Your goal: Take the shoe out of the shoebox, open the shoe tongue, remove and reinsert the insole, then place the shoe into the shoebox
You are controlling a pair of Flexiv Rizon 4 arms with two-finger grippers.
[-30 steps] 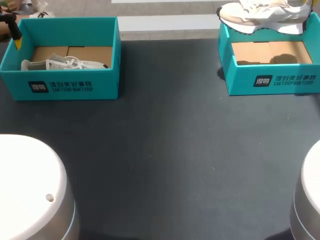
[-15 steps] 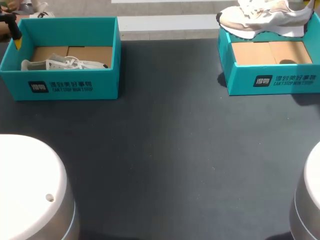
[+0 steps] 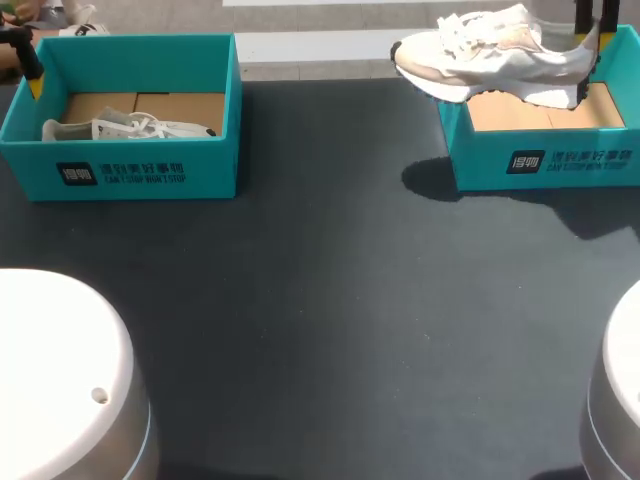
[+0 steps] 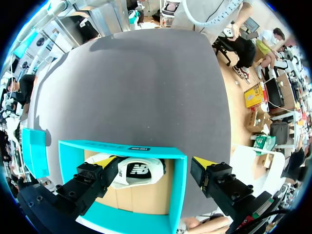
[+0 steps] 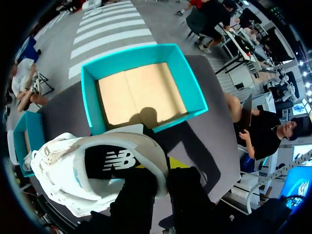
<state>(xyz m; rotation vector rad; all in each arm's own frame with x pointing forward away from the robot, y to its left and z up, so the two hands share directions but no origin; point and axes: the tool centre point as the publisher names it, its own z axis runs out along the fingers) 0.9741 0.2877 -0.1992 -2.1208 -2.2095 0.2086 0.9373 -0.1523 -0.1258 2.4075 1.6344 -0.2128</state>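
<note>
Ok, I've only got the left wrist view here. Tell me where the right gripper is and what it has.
Observer: The right gripper is shut on the heel of the white shoe, which hangs in the air above the right shoebox.
Operator: Check inside that box.
Observer: The right wrist view shows only its bare cardboard floor.
Operator: Give me the toe's direction.
Observer: It points toward the left shoebox and sticks out past the right shoebox's wall, over the table.
</note>
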